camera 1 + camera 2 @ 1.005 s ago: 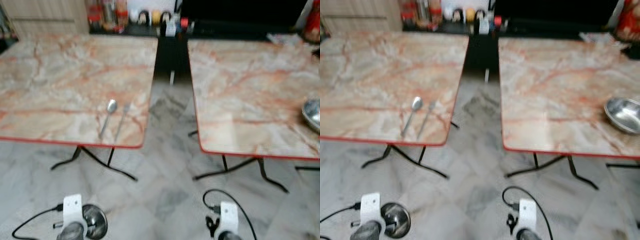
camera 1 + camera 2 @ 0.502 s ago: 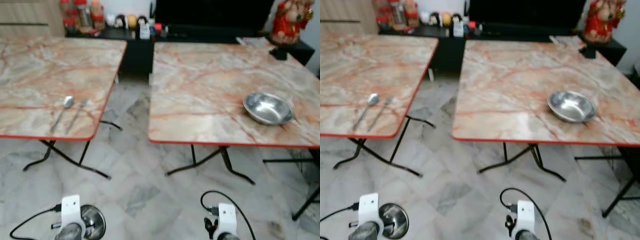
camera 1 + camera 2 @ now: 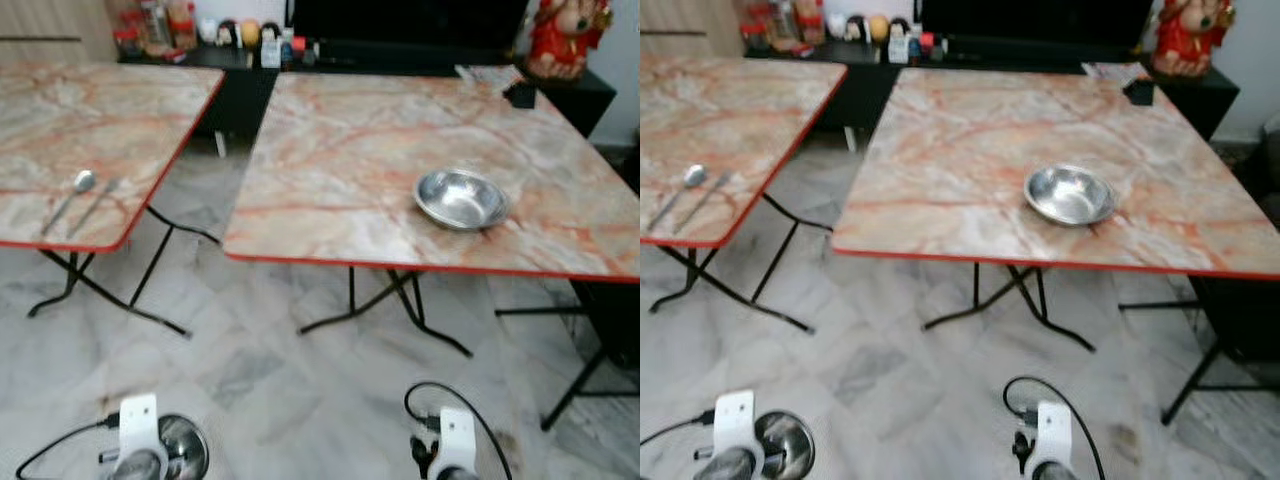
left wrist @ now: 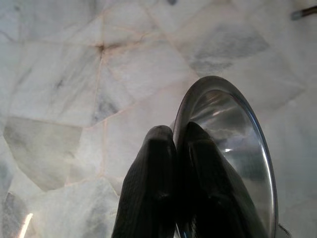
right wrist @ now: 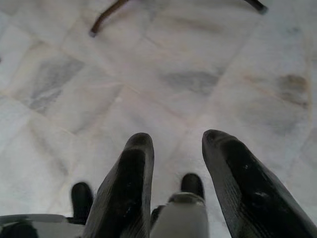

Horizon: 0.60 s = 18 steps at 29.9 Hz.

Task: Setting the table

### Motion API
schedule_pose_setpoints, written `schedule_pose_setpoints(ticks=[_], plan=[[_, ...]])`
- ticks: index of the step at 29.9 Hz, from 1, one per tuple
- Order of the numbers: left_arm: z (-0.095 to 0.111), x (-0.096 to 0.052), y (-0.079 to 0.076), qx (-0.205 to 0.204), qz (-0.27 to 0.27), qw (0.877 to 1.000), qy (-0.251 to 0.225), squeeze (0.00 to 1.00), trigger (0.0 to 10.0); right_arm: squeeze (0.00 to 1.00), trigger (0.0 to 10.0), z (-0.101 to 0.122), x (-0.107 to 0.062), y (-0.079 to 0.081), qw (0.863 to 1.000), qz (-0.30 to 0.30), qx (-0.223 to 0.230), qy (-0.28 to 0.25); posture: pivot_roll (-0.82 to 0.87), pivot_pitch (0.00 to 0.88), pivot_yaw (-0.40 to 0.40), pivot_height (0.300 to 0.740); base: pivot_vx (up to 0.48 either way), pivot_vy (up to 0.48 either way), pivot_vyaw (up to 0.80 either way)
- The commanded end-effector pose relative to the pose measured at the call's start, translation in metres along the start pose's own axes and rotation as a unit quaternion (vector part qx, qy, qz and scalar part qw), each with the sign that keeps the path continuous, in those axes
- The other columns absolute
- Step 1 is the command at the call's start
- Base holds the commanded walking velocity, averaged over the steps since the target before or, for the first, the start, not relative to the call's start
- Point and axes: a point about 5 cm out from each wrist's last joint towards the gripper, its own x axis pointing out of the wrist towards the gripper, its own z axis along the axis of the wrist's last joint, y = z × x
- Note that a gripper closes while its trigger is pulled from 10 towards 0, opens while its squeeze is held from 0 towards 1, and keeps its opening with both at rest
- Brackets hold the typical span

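A steel bowl (image 3: pixel 461 198) sits on the right marble table (image 3: pixel 350 150), toward its front. On the left marble table (image 3: pixel 90 110), a spoon (image 3: pixel 72 194) and a fork (image 3: pixel 95 200) lie side by side near the front corner. My left gripper (image 4: pixel 176 144) hangs low over the floor, shut on the rim of a second steel bowl (image 4: pixel 233 144), which also appears beside my left wrist (image 3: pixel 182 448). My right gripper (image 5: pixel 178 148) hangs open above the floor tiles, holding nothing.
A dark low cabinet (image 3: pixel 400 55) runs behind the tables, with jars and bottles (image 3: pixel 150 25) and a red figurine (image 3: pixel 555 35) on it. Folding table legs (image 3: pixel 385 305) stand on the marble floor (image 3: pixel 280 390). A gap separates the two tables.
The camera has swung right: both tables have slid left in the picture and the bowl on the right table has come into full view. Both arms hang as before.
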Motion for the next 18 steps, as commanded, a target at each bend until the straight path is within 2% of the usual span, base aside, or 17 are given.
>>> schedule_pose_setpoints(ticks=[1,13,18], plan=[[-0.0019,-0.0007,-0.0038,-0.002,-0.006,1.0,0.001,0.0,10.0,0.0,10.0,-0.0015,-0.0009,-0.0046,1.0,-0.007,0.001,0.002,0.0,0.081,-0.005,0.74,0.0,-0.431,0.0],[-0.0037,-0.0013,-0.0067,-0.007,-0.012,1.0,0.003,0.0,10.0,0.0,10.0,0.0004,-0.0005,-0.0054,1.0,-0.008,0.003,0.0,0.0,0.097,-0.013,0.74,0.0,-0.433,0.0],[-0.0036,-0.0015,-0.0098,-0.02,-0.028,0.999,0.003,0.0,10.0,0.0,10.0,0.0007,-0.0004,-0.0057,1.0,-0.009,0.004,0.001,0.01,0.107,-0.018,0.74,0.0,-0.064,0.0]])
